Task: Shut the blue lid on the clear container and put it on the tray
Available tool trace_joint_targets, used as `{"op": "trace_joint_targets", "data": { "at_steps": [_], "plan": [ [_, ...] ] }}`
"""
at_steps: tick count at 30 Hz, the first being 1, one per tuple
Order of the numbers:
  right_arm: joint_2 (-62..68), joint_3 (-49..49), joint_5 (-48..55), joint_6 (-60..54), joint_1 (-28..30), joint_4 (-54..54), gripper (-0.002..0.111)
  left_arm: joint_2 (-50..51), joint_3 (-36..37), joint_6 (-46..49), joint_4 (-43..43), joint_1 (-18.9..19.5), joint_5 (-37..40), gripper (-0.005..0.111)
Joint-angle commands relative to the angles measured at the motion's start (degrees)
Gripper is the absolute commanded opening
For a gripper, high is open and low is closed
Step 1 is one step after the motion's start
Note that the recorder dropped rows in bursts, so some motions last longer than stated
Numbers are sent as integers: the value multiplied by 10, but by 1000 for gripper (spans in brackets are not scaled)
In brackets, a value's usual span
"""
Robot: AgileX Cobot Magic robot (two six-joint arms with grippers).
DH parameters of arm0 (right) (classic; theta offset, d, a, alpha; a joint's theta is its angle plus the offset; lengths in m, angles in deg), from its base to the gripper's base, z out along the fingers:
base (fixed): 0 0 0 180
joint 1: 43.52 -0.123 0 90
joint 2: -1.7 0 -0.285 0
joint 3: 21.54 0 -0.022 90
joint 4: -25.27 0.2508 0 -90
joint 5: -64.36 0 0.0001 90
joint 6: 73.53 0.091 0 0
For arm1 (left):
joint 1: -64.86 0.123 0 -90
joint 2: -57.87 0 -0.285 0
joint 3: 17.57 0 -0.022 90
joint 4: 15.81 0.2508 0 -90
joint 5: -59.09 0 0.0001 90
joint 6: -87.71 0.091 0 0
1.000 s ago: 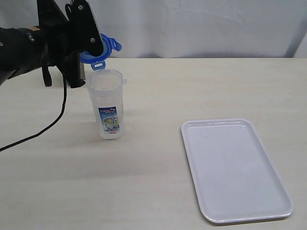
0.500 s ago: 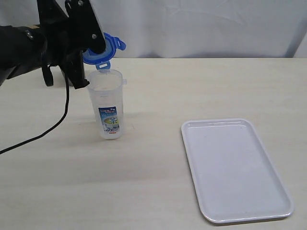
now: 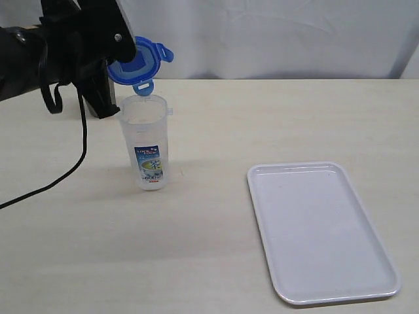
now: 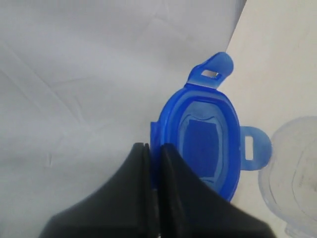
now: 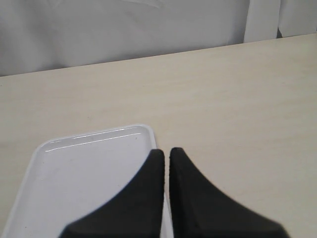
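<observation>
The blue lid [image 3: 139,63] hangs tilted in the air just above the open mouth of the clear container [image 3: 146,140], which stands upright on the table with its blue-and-white label facing front. My left gripper [image 3: 121,60] is shut on the lid's edge; in the left wrist view the lid [image 4: 208,140] is pinched at its rim by the gripper [image 4: 155,148], with the container's rim [image 4: 292,168] beside it. The white tray [image 3: 321,229] lies flat at the right. My right gripper [image 5: 166,153] is shut on nothing, short of the tray; it is out of the exterior view.
A black cable [image 3: 62,167] trails from the left arm across the table's left side. A white cloth backdrop [image 3: 275,36] closes off the far edge of the table.
My left gripper has lifted the blue lid slightly, over the container's mouth. The container and tray have not moved.
</observation>
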Motion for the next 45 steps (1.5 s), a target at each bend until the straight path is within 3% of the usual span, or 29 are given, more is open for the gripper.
{"op": "trace_joint_targets", "data": {
  "at_steps": [1,25,31,45],
  "plan": [
    [-1,2,0,-1,-1,0,4,-3,16,22,-5,-5,-49,0],
    [-1,2,0,-1,-1,0,4,31,16,4,-22,-5,-36,0],
    [-1,2,0,-1,-1,0,4,13,16,8,-26,-37,-50,0],
    [-1,2,0,-1,-1,0,4,13,34,53,-69,-38,-44,0]
  ]
}}
